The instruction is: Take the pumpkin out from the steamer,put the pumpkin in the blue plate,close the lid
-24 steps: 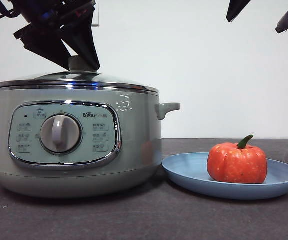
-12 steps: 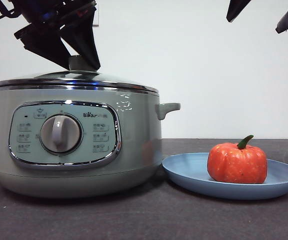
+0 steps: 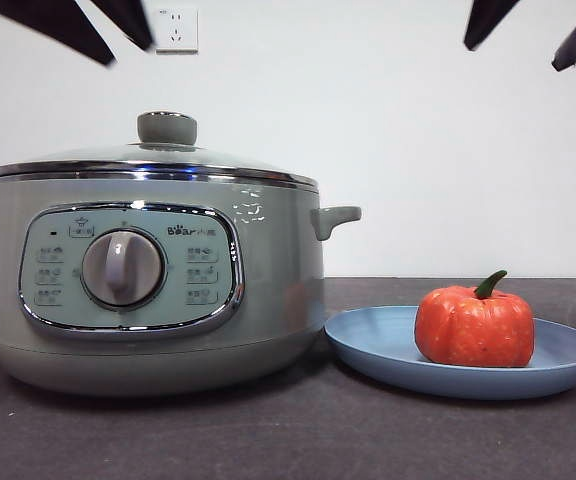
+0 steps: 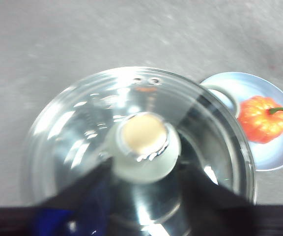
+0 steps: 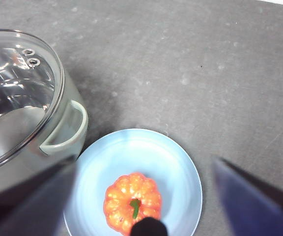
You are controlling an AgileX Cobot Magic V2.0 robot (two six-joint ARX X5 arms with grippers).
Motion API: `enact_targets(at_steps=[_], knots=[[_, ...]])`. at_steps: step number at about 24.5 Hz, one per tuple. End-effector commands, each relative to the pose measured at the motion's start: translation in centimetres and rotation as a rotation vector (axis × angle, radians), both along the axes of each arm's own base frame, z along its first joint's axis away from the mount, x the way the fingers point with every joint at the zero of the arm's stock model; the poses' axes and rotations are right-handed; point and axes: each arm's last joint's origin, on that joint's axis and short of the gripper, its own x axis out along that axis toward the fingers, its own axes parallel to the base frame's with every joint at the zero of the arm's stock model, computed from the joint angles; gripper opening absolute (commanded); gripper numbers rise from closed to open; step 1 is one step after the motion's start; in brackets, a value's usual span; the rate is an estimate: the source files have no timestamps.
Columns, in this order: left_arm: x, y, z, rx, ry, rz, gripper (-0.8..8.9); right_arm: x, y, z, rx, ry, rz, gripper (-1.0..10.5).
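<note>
Clear glossy glass lid [image 4: 82,142] with bright chrome rim, smooth satin sage-green steamer [image 3: 278,290] with chrome-framed panel, matt light blue plate [image 3: 378,345], orange pumpkin [image 3: 474,326] with slightly mottled skin, dark grey matt speckled worktop [image 5: 190,64].

left wrist view blurred, steamer [image 3: 158,290] cut off at frame edge

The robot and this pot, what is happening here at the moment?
The job looks nearly finished. The pumpkin sits on the blue plate beside the steamer, and the lid is on the steamer. The left gripper hangs open above the lid's knob, touching nothing. The right gripper waits open, high above the plate, holding nothing.
</note>
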Motion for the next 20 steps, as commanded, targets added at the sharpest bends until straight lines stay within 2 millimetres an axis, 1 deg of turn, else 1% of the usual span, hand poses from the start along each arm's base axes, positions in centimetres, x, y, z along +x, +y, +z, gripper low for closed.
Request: enact_targets(at_steps=[1, 2, 4, 5, 6, 8, 10, 12, 13, 15, 20], knots=[[-1.7, 1.2, 1.3, 0.012, -0.074, 0.055, -0.09, -0.4, -0.2, 0.2, 0.013, -0.016, 0.000, 0.3], [-2.6, 1.7, 1.9, 0.011, -0.106, 0.074, -0.09, -0.8, -0.4, 0.5, 0.022, -0.032, 0.001, -0.1], [-4.1, 2.6, 2.5, 0.003, -0.149, 0.066, -0.09, -1.9, -0.8, 1.1, 0.050, -0.087, 0.008, -0.1], [-4.7, 2.9, 2.3, -0.003, -0.166, 0.067, -0.09, -2.5, -0.9, 1.3, 0.070, -0.123, 0.016, -0.1], [-5.3, 3.3, 1.7, -0.009, -0.197, 0.081, -0.08, -3.3, -1.1, 1.3, 0.097, -0.171, 0.031, -0.1], [-6.4, 4.0, -0.2, -0.030, -0.236, 0.095, -0.08, -4.7, -1.5, 0.7, 0.139, -0.248, 0.050, -0.1], [-7.6, 4.7, -2.3, -0.041, -0.262, 0.106, -0.08, -5.9, -2.0, -0.7, 0.168, -0.297, 0.059, -0.1], [-9.2, 5.6, -4.2, -0.065, -0.281, 0.124, -0.08, -6.7, -2.5, -2.6, 0.190, -0.328, 0.058, -0.1], [-9.9, 6.0, -4.9, -0.088, -0.287, 0.133, -0.08, -7.0, -2.7, -3.5, 0.194, -0.336, 0.058, -0.1], [-10.6, 6.4, -5.3, -0.101, -0.304, 0.134, -0.08, -7.1, -2.7, -4.3, 0.192, -0.332, 0.058, -0.1], [-11.0, 6.6, -5.2, -0.111, -0.320, 0.135, -0.03, -6.7, -2.6, -4.5, 0.200, -0.319, 0.028, 0.0]])
